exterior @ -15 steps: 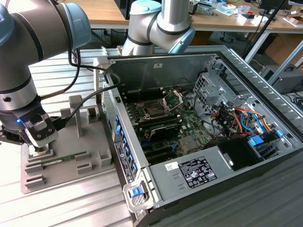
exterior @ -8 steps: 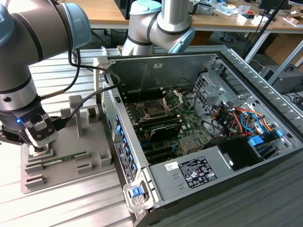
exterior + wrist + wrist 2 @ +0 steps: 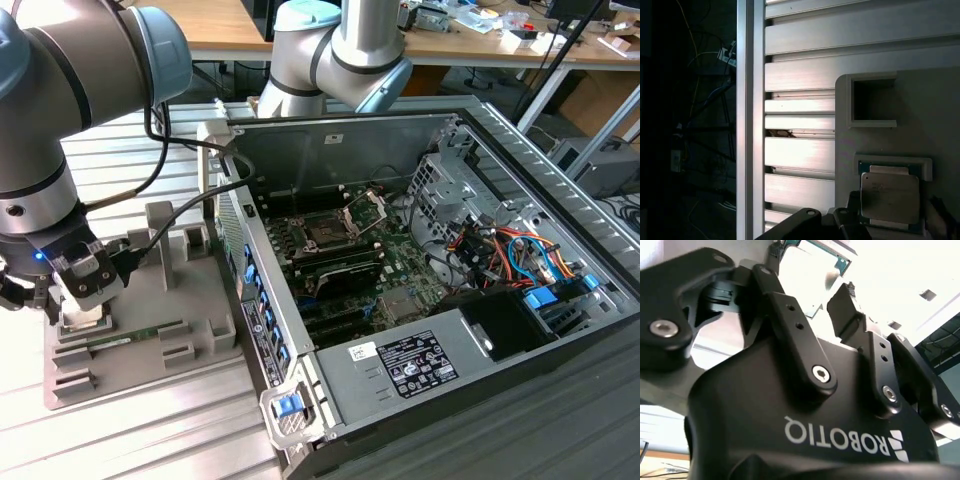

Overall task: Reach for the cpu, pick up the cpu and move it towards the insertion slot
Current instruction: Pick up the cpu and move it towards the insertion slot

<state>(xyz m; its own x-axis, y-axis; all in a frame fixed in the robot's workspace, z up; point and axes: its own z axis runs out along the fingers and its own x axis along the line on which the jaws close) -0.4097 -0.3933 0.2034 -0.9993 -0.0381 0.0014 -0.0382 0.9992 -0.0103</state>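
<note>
In the exterior view the grey-and-blue robot arm (image 3: 60, 110) is bent down at the exterior view's left, its black end effector (image 3: 82, 305) lowered onto a grey plastic tray with moulded recesses (image 3: 190, 340) that sits on the slatted aluminium tabletop (image 3: 150, 440). A long thin green memory stick (image 3: 135, 335) lies on the tray just beside the end effector. Well apart, toward the exterior view's right, stands an open metal computer case (image 3: 400, 130). On its board is the insertion slot (image 3: 325, 232), a square dark socket in a silvery frame, with its hinged square bracket (image 3: 366, 205) swung up. In the first wrist view the cpu (image 3: 890, 197), a small flat square chip with a silvery top and a greenish rim, lies flat in a tray recess, next to an empty square recess (image 3: 872, 100). Dark parts of the end effector show on either side of the chip. In the second wrist view the end effector's fingers (image 3: 790, 315) stand spread with a clear gap between them. Whether they touch the chip cannot be told.
</note>
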